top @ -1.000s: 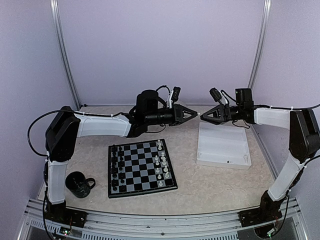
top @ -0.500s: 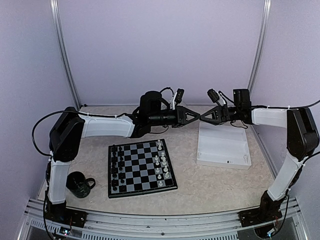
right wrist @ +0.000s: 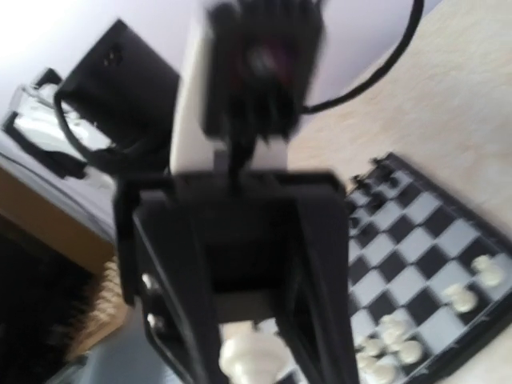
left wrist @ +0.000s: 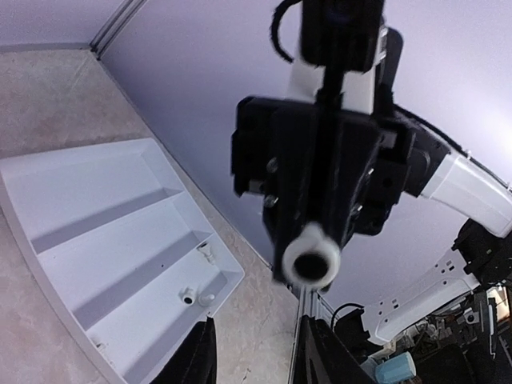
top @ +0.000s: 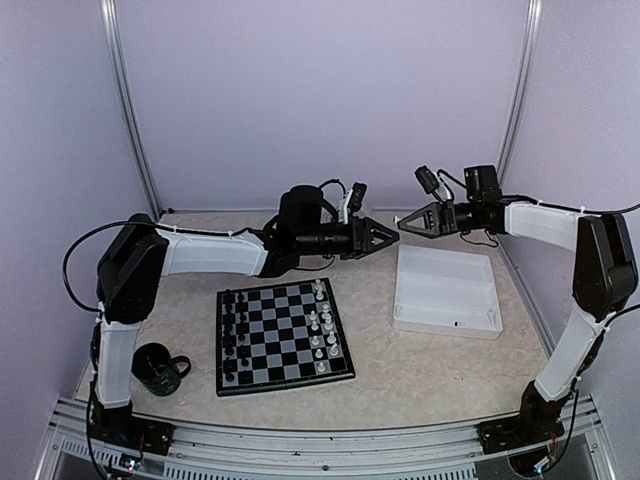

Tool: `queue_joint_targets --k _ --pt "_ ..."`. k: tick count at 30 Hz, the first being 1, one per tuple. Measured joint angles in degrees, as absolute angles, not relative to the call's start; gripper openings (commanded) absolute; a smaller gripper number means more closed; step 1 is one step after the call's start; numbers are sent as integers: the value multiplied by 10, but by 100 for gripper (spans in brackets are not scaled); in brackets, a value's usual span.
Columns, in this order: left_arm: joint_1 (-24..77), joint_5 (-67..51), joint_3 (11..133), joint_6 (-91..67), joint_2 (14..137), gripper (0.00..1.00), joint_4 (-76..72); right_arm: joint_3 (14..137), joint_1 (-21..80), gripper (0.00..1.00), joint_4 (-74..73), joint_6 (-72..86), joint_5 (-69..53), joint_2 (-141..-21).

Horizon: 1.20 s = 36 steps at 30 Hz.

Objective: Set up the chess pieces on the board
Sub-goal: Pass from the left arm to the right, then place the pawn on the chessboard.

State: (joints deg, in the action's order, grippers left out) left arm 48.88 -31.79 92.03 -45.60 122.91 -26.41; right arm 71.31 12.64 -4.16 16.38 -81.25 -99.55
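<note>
Beige bench, lilac walls; board left of centre toward the front edge, chess pieces along two sides; tray well apart, by the right edge; left gripper fingers apart; right gripper clamped on white piece; tips nearly meet above the back edge.

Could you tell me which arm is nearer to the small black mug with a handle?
Left. The left arm, its white lower link upright, stands just beside the black mug; the right arm rises on the opposite side, beyond the white rectangular tray.
</note>
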Motion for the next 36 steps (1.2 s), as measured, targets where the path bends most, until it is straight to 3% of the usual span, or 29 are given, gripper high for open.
queue_joint_targets --k 7,16,26,36 --pt "465 -295 853 -400 1172 44 -171 826 151 4 -239 -43 -661 -996" --pt "410 -153 794 -271 973 47 -6 924 316 4 -380 -223 -369 -1048" --pt "389 -59 646 -252 834 48 10 1058 437 5 -467 -309 -169 -1190" --pt "389 -49 565 -256 785 48 -1 1145 489 5 -502 -327 -79 -1280"
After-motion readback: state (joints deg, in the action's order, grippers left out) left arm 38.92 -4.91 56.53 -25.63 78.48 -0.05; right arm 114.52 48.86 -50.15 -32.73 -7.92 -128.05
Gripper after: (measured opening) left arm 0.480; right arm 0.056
